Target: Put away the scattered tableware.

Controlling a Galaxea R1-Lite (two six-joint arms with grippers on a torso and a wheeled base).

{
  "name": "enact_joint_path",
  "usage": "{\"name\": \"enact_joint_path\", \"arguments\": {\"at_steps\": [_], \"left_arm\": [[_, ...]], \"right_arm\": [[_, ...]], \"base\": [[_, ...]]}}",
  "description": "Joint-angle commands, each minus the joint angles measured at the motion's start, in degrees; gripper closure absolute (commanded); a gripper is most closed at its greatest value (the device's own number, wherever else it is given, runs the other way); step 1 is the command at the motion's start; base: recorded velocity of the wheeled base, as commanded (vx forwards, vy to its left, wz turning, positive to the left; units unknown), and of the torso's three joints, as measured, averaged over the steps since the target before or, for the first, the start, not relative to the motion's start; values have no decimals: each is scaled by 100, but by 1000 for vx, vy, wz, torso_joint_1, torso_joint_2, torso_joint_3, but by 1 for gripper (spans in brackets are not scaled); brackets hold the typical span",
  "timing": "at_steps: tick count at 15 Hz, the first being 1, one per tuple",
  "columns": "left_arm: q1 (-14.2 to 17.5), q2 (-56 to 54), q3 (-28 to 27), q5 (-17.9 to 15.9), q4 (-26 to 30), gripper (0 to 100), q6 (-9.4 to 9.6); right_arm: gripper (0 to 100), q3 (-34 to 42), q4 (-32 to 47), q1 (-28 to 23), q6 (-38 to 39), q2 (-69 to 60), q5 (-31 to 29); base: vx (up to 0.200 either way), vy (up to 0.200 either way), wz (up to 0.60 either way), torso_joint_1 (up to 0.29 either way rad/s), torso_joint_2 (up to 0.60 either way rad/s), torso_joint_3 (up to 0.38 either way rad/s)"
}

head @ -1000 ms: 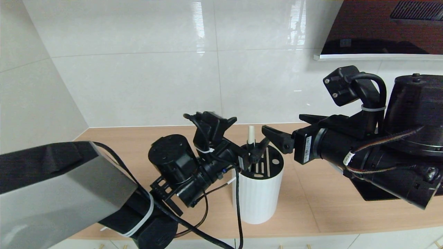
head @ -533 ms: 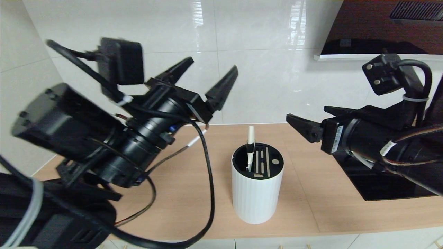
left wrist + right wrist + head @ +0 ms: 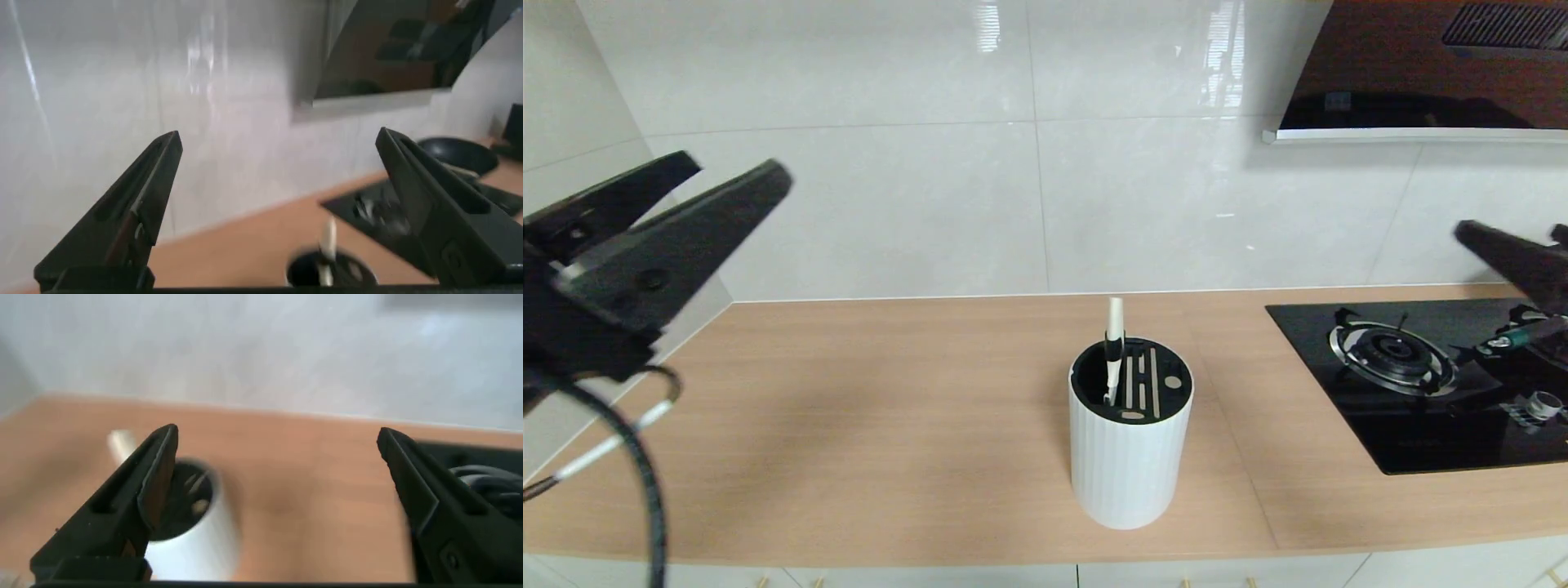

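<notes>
Head view gives you the state of play: the white ribbed cylindrical holder [image 3: 1131,457] with its black slotted top stands near the middle of the pale wood-grain surface [image 3: 890,425]. One utensil with a slim white handle and a black collar [image 3: 1114,335] stands upright in a slot at the holder's left side. The left jaws hang high at the left, well apart from the holder, spread wide and gripping nothing. The right jaws sit out over the glossy black glass hob [image 3: 1380,441], and the right wrist view shows them just as wide and just as empty. You look to be between picks, with that utensil stowed and both arms free. No other loose piece lies on the wood that you can see. A black frying pan with a greenish handle [image 3: 1515,333] rests at the hob's right edge. The holder's narrow slots need a piece held near vertical. The tall, light-looking shell could tip if you nudge its rim.
</notes>
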Motion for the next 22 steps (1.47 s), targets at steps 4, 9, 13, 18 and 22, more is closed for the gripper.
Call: {"name": "enact_joint_path", "arguments": {"at_steps": [4, 9, 13, 18, 22], "left_arm": [[1317, -4167, 314, -382, 3634, 0, -772], [1967, -5108, 771, -391, 3836, 0, -799], [2609, -5565, 1395, -118, 3626, 0, -939], [2864, -5995, 2740, 145, 3344, 0, -430], [2864, -5995, 3056, 154, 3968, 0, -245]], "right_arm": [[0, -380, 3282, -878, -126, -3606, 102], [0, -415, 4767, -1819, -135, -5030, 173], [0, 437, 4758, -2390, -320, -5865, 428], [0, 1879, 3835, -2390, -91, -5856, -399], [0, 3505, 2262, -2390, -364, -5856, -355]], "base": [[0, 0, 0, 0, 0, 0], [0, 0, 0, 0, 0, 0], [0, 0, 0, 0, 0, 0], [0, 0, 0, 0, 0, 0], [0, 0, 0, 0, 0, 0]]}}
